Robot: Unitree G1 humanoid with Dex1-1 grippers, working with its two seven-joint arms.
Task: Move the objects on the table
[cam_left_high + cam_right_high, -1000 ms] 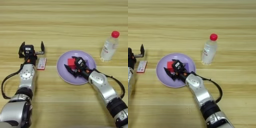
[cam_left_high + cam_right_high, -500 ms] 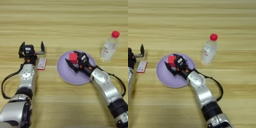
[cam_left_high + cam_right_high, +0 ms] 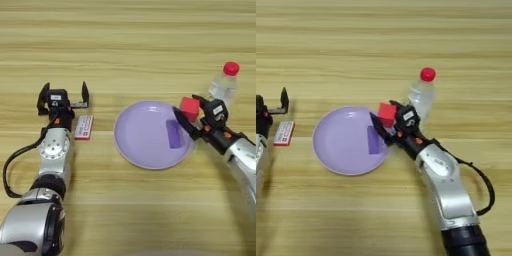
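Right tool grips small red cube | above round lilac plate rim

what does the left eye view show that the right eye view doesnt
Only the left eye view shows the whole left gripper, open above the white pack, plus its arm. The right eye view shows more of the right arm. Both show the right gripper holding the red cube at the lilac plate's right rim, beside the water bottle.
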